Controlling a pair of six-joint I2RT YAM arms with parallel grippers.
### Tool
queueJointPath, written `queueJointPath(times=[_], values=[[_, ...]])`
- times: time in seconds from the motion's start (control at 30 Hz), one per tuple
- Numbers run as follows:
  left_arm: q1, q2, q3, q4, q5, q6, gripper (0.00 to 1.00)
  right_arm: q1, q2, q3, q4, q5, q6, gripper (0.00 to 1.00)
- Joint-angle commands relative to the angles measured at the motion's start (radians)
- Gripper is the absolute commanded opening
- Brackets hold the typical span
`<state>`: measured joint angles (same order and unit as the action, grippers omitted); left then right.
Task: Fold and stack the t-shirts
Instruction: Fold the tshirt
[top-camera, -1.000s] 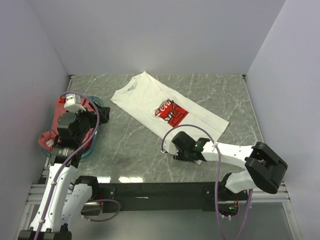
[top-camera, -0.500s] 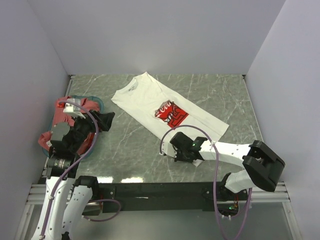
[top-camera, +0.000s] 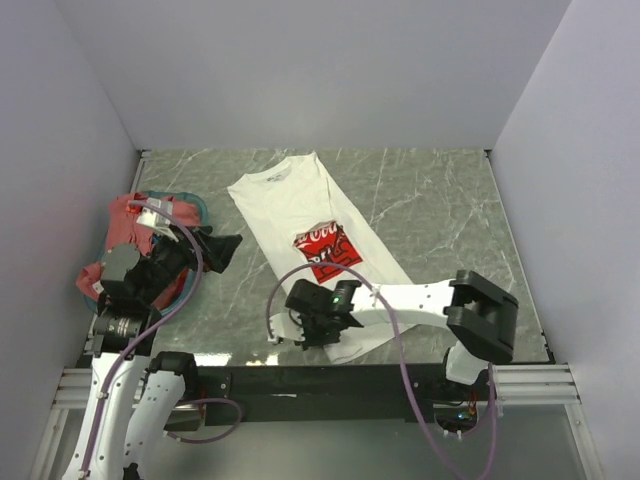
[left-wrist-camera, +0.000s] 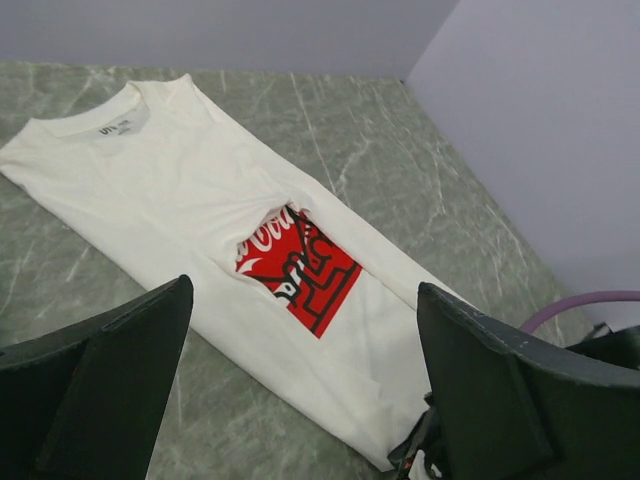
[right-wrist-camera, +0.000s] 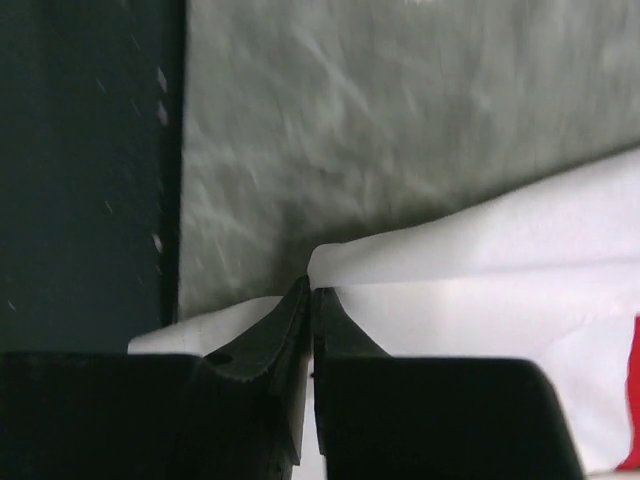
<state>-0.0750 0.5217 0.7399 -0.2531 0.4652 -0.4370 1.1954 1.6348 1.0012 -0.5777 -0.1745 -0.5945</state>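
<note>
A soft white t-shirt with a red square print (top-camera: 285, 205) lies flat on the grey-green marble-patterned table (top-camera: 440, 200). Its collar points toward the far wall, and its body runs diagonally down to the near edge. The red print is in the middle of the cloth and is a little creased. The right gripper (top-camera: 312, 328) is low at the near end of this shirt. In the right wrist view its dark fingertips (right-wrist-camera: 300, 300) are pressed together and pinch the white hem (right-wrist-camera: 480, 270), which rises in a small fold at the tips. The left gripper (top-camera: 215, 248) hangs above the table, just beside the round teal plastic basket (top-camera: 197, 207), with its two dark fingers spread wide and nothing between them. In the left wrist view the fingers (left-wrist-camera: 130, 350) frame the white shirt (left-wrist-camera: 170, 190) from both sides. A plain salmon-red t-shirt (top-camera: 125, 212) is bunched in the basket at the left side of the table, and part of it hangs over the rim.
</note>
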Motion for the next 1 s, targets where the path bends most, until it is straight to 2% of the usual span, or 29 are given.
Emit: queueJointPath(times=[0.0,0.07,0.1,0.2,0.27,0.37,0.4,0.43,0.47,0.53,0.57,0.6,0.63,0.67,0.73,0.77,0.8,0.83,0.87,0.9,0.97], values=[[0.004,0.015,0.064,-0.001,0.118,0.059,0.99,0.018,0.049,0.098,-0.020,-0.115,0.013,0.16],[0.004,0.017,0.076,-0.038,0.151,0.099,0.99,0.015,0.043,0.134,-0.057,-0.125,-0.011,0.32],[0.003,0.020,0.087,-0.046,0.173,0.112,0.99,0.004,0.027,0.135,-0.068,-0.128,-0.025,0.47],[0.001,0.037,0.072,-0.031,0.272,0.130,0.99,-0.031,-0.084,0.129,-0.119,-0.143,-0.079,0.67],[-0.002,0.049,0.037,0.009,0.363,0.104,0.99,-0.100,-0.183,0.129,-0.169,-0.181,-0.117,0.75],[-0.011,0.073,0.001,0.098,0.437,0.055,0.99,-0.290,-0.318,0.119,-0.209,-0.270,-0.154,0.86],[-0.020,0.095,-0.002,0.115,0.440,0.041,0.99,-0.410,-0.382,0.108,-0.217,-0.302,-0.201,0.88],[-0.034,0.109,-0.001,0.117,0.441,0.031,0.98,-0.471,-0.415,0.081,-0.221,-0.345,-0.221,0.90],[-0.086,0.122,0.001,0.117,0.437,0.027,0.97,-0.523,-0.450,0.061,-0.214,-0.362,-0.238,0.94],[-0.178,0.168,0.004,0.088,0.347,0.050,0.95,-0.673,-0.548,-0.005,-0.165,-0.411,-0.274,0.96],[-0.310,0.187,0.015,0.075,0.286,0.058,0.95,-0.725,-0.582,-0.028,-0.139,-0.437,-0.272,0.98],[-0.384,0.208,0.019,0.062,0.173,0.069,0.94,-0.768,-0.624,-0.045,-0.128,-0.468,-0.280,0.99],[-0.455,0.256,0.024,0.043,0.117,0.079,0.92,-0.860,-0.633,-0.068,-0.111,-0.505,-0.287,0.99],[-0.576,0.282,0.033,0.037,0.080,0.083,0.90,-0.908,-0.644,-0.087,-0.087,-0.586,-0.277,0.99],[-0.684,0.354,0.038,0.026,-0.029,0.086,0.86,-1.012,-0.659,-0.154,-0.044,-0.698,-0.312,0.99],[-0.783,0.374,0.038,0.025,-0.068,0.090,0.84,-1.083,-0.659,-0.170,-0.050,-0.764,-0.350,0.99],[-0.837,0.412,0.036,0.018,-0.120,0.096,0.83,-1.120,-0.638,-0.177,-0.080,-0.792,-0.505,0.99],[-0.891,0.432,0.038,0.011,-0.217,0.107,0.82,-1.151,-0.624,-0.176,-0.214,-0.819,-0.622,0.99],[-0.993,0.451,0.030,0.015,-0.267,0.112,0.81,-1.190,-0.603,-0.173,-0.296,-0.841,-0.737,0.97],[-1.041,0.490,0.023,0.031,-0.299,0.116,0.80,-1.220,-0.558,-0.162,-0.366,-0.841,-0.904,0.96],[-1.171,0.541,0.013,0.060,-0.446,0.129,0.74,-1.231,-0.508,-0.147,-0.509,-0.809,-0.999,0.91]])
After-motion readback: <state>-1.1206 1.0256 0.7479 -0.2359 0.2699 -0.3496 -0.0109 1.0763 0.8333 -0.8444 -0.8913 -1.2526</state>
